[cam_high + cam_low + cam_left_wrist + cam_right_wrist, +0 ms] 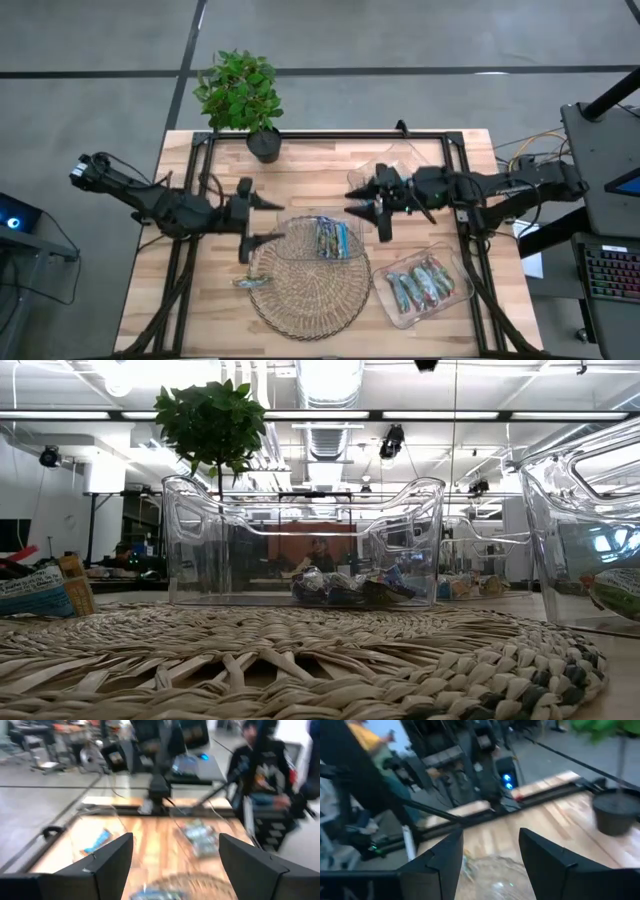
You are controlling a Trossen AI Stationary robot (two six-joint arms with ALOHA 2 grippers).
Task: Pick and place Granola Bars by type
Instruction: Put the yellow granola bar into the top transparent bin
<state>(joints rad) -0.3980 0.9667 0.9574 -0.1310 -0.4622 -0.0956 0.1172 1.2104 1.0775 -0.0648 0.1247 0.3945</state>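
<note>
The left gripper (262,220) hangs with fingers spread and empty, over the table (320,165) left of centre, just beside the left end of a clear tray (300,240) holding blue bars (332,238). That tray sits on the mat's (305,295) far edge. One bar (251,280) lies at the mat's left rim. The right gripper (366,207) is spread and empty too, near the table's middle, by the tray's right end. Green-silver and reddish bars (420,283) fill a second tray (455,290) near the right front corner. A plant (240,95) stands at the back edge.
</note>
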